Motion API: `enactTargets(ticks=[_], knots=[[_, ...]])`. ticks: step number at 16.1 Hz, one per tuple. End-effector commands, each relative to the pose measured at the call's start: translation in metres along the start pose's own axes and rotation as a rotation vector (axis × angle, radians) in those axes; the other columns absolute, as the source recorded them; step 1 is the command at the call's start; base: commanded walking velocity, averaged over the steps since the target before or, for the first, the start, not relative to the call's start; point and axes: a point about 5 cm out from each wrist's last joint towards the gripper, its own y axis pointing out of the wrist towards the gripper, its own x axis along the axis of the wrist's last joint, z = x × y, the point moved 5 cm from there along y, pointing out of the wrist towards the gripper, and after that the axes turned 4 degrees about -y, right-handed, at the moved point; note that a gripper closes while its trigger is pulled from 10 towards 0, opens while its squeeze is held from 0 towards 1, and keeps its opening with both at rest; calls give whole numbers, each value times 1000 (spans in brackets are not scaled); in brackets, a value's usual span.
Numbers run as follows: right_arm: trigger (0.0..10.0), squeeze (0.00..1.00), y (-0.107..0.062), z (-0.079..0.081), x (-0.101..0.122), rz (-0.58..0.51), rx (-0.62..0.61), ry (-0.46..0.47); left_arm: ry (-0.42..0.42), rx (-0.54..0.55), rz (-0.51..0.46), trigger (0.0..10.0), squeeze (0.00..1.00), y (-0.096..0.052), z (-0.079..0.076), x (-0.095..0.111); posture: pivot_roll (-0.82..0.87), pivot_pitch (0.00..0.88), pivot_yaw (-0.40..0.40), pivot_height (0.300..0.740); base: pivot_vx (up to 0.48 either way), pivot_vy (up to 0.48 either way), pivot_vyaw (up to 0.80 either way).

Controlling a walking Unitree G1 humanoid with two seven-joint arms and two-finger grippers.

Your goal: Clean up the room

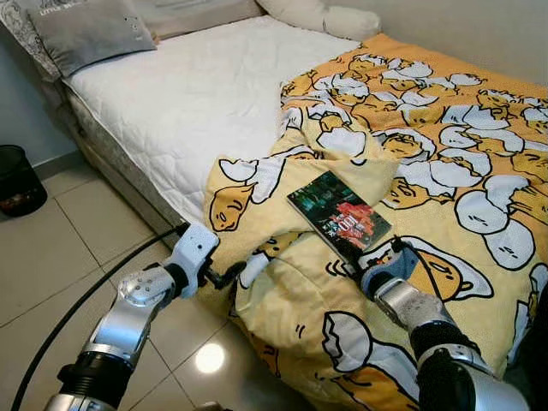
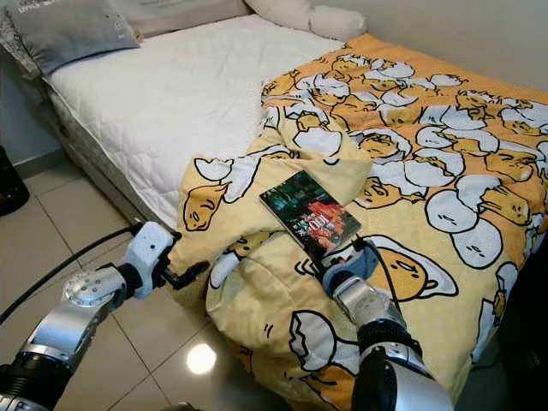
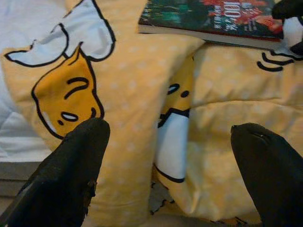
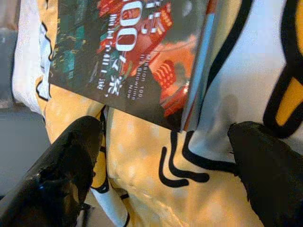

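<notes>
My right fingers are spread wide, apart from the near corner of the book, holding nothing. The book lies flat on the yellow blanket, near the bed's near edge, its dark cover up with red and green print. My left fingers are also wide apart and hold nothing, at the blanket's bunched fold where it hangs over the bed's near edge toward the floor. The blanket covers the right part of the bed; the bare white mattress shows on the left. A grey pillow sits at the far left corner of the bed. A black bin stands on the floor, well apart from the bed.
</notes>
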Motion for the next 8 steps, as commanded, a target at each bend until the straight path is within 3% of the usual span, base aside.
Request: enactTargets(ticks=[1,4,8], knots=[[10000,0,1,1,3,-7,2,27,24,-15,2,10000,992,1,1,6,27,0,27,740,0,0,0],[10000,0,3,7,3,-33,35,140,40,-24,2,10000,992,-1,3,10,48,0,50,740,0,0,0],[10000,0,8,24,1,-59,89,263,67,-41,27,10000,992,-14,6,7,109,0,79,740,0,0,0]])
